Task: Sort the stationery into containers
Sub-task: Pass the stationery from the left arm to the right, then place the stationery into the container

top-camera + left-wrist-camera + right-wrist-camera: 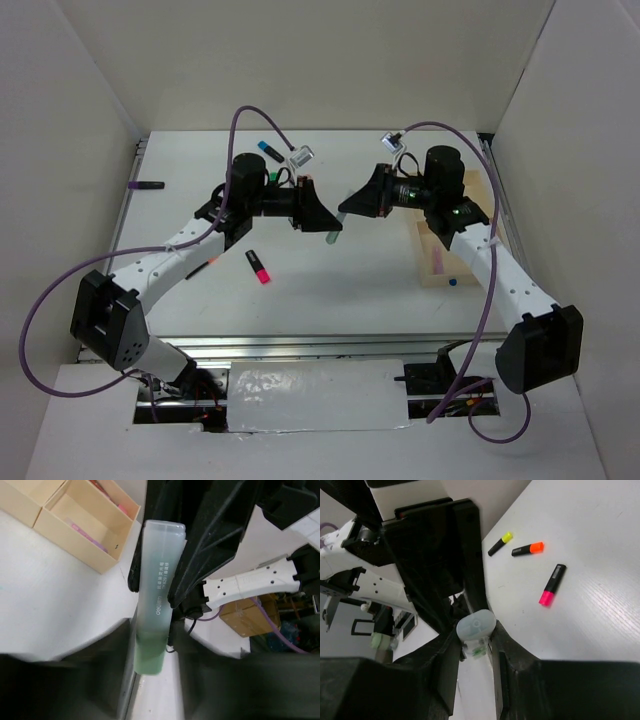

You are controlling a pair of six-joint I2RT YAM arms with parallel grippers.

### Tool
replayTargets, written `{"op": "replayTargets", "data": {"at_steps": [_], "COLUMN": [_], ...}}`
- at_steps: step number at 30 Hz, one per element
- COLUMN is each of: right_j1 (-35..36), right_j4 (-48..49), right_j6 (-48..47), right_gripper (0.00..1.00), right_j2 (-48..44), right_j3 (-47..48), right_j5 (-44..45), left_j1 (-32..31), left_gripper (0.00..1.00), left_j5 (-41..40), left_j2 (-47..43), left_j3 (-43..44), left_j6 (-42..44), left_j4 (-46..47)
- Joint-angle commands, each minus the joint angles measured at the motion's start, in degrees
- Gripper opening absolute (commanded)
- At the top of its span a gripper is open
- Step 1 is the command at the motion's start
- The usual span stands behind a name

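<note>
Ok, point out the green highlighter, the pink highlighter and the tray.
green highlighter (pixel 156 595), left wrist view, pale mid-body
pink highlighter (pixel 257 266), top view, mid-body
tray (pixel 70 540), left wrist view, near outer wall

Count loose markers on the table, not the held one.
6: blue-capped marker far side, green-capped marker behind left arm, dark marker far left, pink highlighter centre, orange highlighter and yellow marker by left arm. Others may be hidden.
</note>
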Motion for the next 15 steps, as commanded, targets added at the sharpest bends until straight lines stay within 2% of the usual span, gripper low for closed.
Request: {"op": "replayTargets", "data": {"at_steps": [1, 2, 3, 5, 6, 7, 9, 12, 15], "right_j1": [-1.4, -2.1, -4.0, -6.3, -8.7, -10.0, -14.9, -22.4, -25.9], "right_j4": [0.5, -1.1, -6.1, -13.7, -20.5, -23.4, -29.7, -32.4, -33.0], "right_j6": [-4.2, -5.9, -8.3, -19.0, -22.7, -29.0, -34.5, -42.0, -46.8], "right_gripper": [0.00, 0.00, 0.00, 0.00, 0.00, 0.00, 0.00, 0.00, 0.00], "right_j2": [-0.7, -1.0, -2.3, -4.3, -5.0, -5.8, -8.2, -11.6, -12.9], "right_j3": [2.1, 2.1, 2.3, 3.6, 3.8, 3.9, 3.2, 0.4, -1.8], "right_j5": [0.2, 0.6, 1.3, 4.5, 9.7, 12.7, 19.8, 25.5, 31.6], "left_j1": [0.3, 0.7, 1.2, 3.3, 4.1, 5.5, 6.6, 7.8, 7.4], "left_gripper": [0.60, 0.69, 0.88, 0.95, 0.99, 0.99, 0.99, 0.99, 0.99], "left_j5": [-2.3, -3.1, -3.9, -8.1, -10.0, -11.7, -17.4, -24.0, -28.7], "left_j2": [-1.6, -1.6, -1.7, -1.9, -1.9, -1.9, -2.4, -4.9, -6.2], "left_j3": [3.5, 4.3, 5.1, 7.8, 8.8, 10.1, 10.4, 7.5, 5.3], "left_j6": [2.6, 4.8, 10.0, 16.1, 22.0, 24.4, 29.9, 33.0, 35.2], "left_j4": [-4.4, -7.1, -8.4, -18.8, -21.8, -24.5, -29.2, -28.3, -26.8]}}
